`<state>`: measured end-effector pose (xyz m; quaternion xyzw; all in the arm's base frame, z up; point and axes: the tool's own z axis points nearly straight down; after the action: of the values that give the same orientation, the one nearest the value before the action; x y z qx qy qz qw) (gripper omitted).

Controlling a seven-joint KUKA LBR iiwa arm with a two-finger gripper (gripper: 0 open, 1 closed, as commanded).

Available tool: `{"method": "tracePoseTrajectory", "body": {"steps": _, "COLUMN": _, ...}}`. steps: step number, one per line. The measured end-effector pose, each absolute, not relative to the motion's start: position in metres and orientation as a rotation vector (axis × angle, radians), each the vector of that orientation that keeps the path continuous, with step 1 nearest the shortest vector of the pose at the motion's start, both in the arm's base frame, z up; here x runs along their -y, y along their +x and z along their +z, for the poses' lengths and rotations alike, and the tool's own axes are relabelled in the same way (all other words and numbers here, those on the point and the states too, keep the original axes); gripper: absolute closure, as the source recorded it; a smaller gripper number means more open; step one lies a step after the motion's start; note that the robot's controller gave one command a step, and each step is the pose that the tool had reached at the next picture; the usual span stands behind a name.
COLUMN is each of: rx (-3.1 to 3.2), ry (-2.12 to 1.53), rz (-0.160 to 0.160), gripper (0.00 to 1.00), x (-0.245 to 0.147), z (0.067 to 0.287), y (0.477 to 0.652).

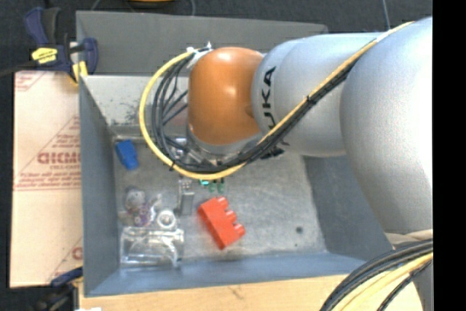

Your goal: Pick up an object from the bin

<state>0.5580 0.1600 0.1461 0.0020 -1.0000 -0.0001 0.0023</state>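
Note:
My gripper (186, 199) pokes out from under the arm's orange cover, low over the middle of the bin floor. A red toy block (220, 223) with studs on one side lies just to its right and a little nearer the front wall. To its left, near the front left corner, lies a clear plastic piece (151, 235) with a round cap. A small blue block (127, 154) rests by the left wall, farther back. Nothing shows in the gripper's grasp.
The arm and its looped yellow and black cables cover the back and right of the bin. The bare grey floor stretches right of the red block toward the right wall.

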Motion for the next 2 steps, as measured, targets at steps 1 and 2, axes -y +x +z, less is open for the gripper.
{"method": "tracePoseTrajectory", "body": {"steps": 1, "rx": 3.099, "ry": 0.564, "rz": -0.003, "gripper": 0.0, "x": -0.192, "z": 0.086, "y": 0.527}}
{"method": "tracePoseTrajectory", "body": {"steps": 2, "rx": 3.119, "ry": 0.466, "rz": 0.002, "gripper": 0.0, "x": -0.217, "z": 0.078, "y": 0.512}}
